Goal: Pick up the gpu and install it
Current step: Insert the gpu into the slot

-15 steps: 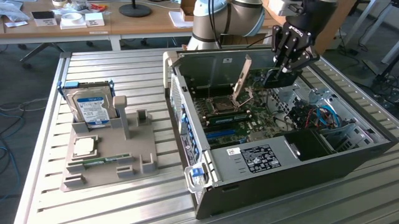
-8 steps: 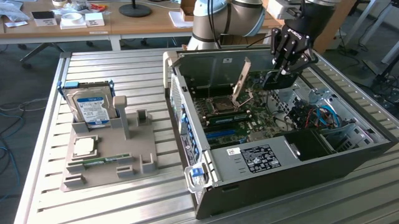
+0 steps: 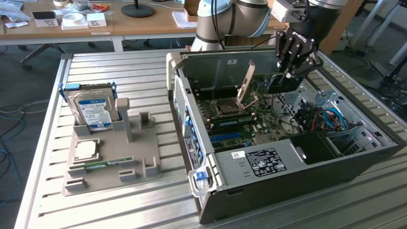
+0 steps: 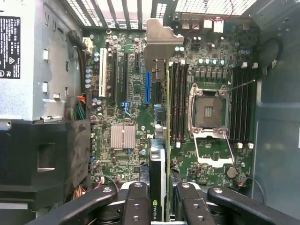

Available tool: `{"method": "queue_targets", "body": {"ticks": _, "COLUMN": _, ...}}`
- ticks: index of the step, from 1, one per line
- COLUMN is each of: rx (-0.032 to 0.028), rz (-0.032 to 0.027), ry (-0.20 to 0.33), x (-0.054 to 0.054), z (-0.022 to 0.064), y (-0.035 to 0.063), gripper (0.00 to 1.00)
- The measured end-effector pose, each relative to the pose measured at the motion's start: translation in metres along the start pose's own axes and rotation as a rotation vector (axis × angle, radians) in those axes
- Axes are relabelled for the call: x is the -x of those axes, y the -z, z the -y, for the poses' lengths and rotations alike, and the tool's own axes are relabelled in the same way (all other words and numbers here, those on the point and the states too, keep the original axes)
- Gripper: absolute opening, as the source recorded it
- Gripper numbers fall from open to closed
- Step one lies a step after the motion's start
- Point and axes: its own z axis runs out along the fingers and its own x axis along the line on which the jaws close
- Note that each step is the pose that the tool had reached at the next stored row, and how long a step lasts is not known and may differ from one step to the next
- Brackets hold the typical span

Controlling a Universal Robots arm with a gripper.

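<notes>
My gripper hangs inside the open computer case, shut on the gpu. In the wrist view the gpu runs edge-on away from my gripper, a thin dark card with a black cooler. Its pale metal bracket is at the far end, towards the case's slotted back wall. The card is held above the motherboard, over the strip between the blue slot and the memory slots. I cannot tell whether it touches the board.
Left of the case in the exterior view, a grey holder carries a hard drive, a processor chip and a green memory stick. Inside the case are an open processor socket, a silver-grey power supply and cables.
</notes>
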Motion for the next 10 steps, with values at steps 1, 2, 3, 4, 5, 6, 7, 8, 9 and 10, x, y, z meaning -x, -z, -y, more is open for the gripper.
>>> {"method": "queue_targets", "body": {"ticks": 1, "rx": 0.0001, "rz": -0.0001, "ry": 0.000, "x": 0.0000, "z": 0.0000, "y": -0.0005, "gripper": 0.27}}
{"method": "queue_targets", "body": {"ticks": 2, "rx": 0.0000, "rz": 0.0000, "ry": 0.000, "x": 0.0000, "z": 0.0000, "y": -0.0010, "gripper": 0.27}}
{"method": "queue_targets", "body": {"ticks": 3, "rx": 0.0000, "rz": 0.0000, "ry": 0.000, "x": 0.0000, "z": 0.0000, "y": -0.0014, "gripper": 0.27}}
{"method": "queue_targets", "body": {"ticks": 4, "rx": 0.0001, "rz": 0.0000, "ry": 0.000, "x": 0.0000, "z": 0.0000, "y": -0.0019, "gripper": 0.27}}
{"method": "queue_targets", "body": {"ticks": 5, "rx": 0.0001, "rz": 0.0000, "ry": 0.000, "x": 0.0000, "z": 0.0001, "y": -0.0023, "gripper": 0.27}}
{"method": "queue_targets", "body": {"ticks": 6, "rx": 0.0000, "rz": 0.0000, "ry": 0.000, "x": 0.0001, "z": 0.0001, "y": -0.0027, "gripper": 0.27}}
{"method": "queue_targets", "body": {"ticks": 7, "rx": 0.0000, "rz": 0.0000, "ry": 0.000, "x": 0.0001, "z": 0.0001, "y": -0.0032, "gripper": 0.27}}
{"method": "queue_targets", "body": {"ticks": 8, "rx": 0.0000, "rz": 0.0000, "ry": 0.000, "x": 0.0001, "z": 0.0001, "y": -0.0036, "gripper": 0.27}}
{"method": "queue_targets", "body": {"ticks": 9, "rx": 0.0000, "rz": 0.0000, "ry": 0.000, "x": 0.0001, "z": 0.0001, "y": -0.0041, "gripper": 0.27}}
{"method": "queue_targets", "body": {"ticks": 10, "rx": 0.0000, "rz": 0.0000, "ry": 0.000, "x": 0.0001, "z": 0.0001, "y": -0.0045, "gripper": 0.27}}
